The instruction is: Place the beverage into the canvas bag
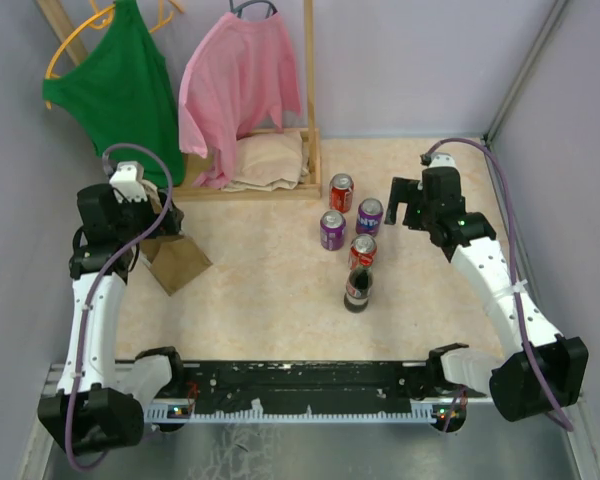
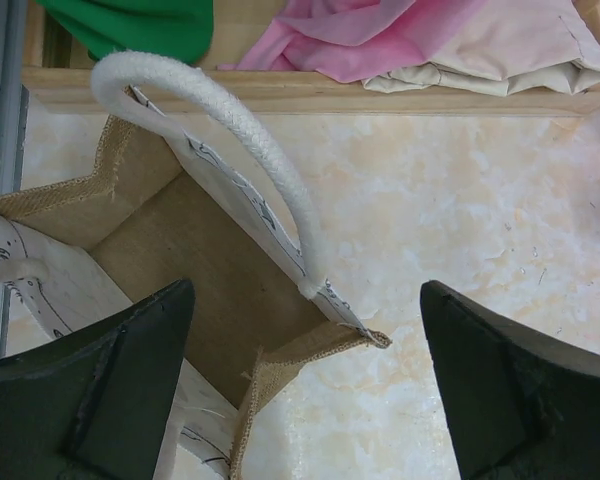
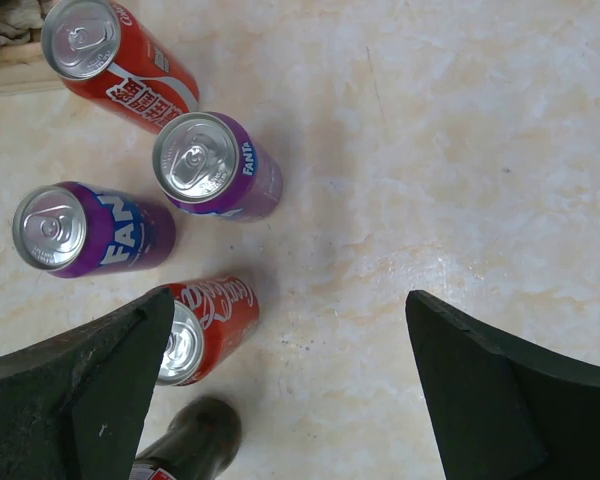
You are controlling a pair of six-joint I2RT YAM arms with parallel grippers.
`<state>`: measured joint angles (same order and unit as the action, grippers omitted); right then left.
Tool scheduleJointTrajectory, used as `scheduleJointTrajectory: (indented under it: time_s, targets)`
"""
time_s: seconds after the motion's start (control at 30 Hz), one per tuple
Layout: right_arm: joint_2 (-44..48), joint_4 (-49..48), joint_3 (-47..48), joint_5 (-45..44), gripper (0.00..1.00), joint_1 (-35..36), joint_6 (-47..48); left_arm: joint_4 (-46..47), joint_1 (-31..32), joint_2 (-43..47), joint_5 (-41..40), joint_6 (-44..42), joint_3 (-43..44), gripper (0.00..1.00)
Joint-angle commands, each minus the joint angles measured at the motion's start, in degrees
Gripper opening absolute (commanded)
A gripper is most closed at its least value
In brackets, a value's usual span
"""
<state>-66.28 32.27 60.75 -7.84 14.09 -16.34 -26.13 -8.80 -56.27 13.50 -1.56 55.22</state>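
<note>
L gripper (image 2: 305, 305): fingers spread wide, nothing between them. It hangs over the canvas bag (image 2: 210, 270). One finger (image 2: 110, 390) sits over the bag's near wall, the other over bare tabletop (image 2: 460, 200).

Bag is at the left side of the table, in front of the wooden rack (image 1: 280, 188), well apart from the drinks. Mouth is open, brown inside visible from the L wrist cam. One white rope handle (image 2: 230, 120) arcs over the opening; only a bit of the 2nd shows at the frame edge. Upright vs leaning: can't tell.

R gripper (image 3: 290, 320): also spread wide, holding nothing, above the table just right of the drink cluster. In the wrist view one finger (image 3: 80, 400) overlaps the nearest red cola can (image 3: 215, 320); contact can't be judged.

Drinks all stand upright mid-table, close together:
- dark cola bottle (image 1: 358, 290), nearest the arm bases
- red cola can just behind it
- 2 purple Fanta cans (image 1: 332, 230) (image 1: 369, 216) side by side behind that
- 2nd red cola can (image 1: 341, 192), farthest back, near the rack corner

None is in the bag.

Rack: green tank top (image 1: 120, 90) and pink shirt (image 1: 235, 80) on hangers, beige folded cloth (image 1: 270, 160) on its base.
</note>
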Motion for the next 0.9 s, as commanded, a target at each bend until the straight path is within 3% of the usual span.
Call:
scheduleJointTrajectory:
  time_s: [0.0, 0.2, 0.87]
  targets:
    - [0.0, -2.8, 2.3, 0.1, 0.99, 0.2, -0.4, 0.4, -0.3, 1.5, 1.9, -2.8, 0.3, 1.00]
    - [-0.2, -3.0, 2.0, 0.2, 0.99, 0.2, -0.4, -2.5, -0.4, 2.3, 8.9, -11.1, -0.9, 0.99]
    - [2.7, -1.3, -0.3, 0.0, 0.99, 0.2, -0.6, -3.1, -0.3, -1.3, 6.2, -23.1, -5.9, 0.95]
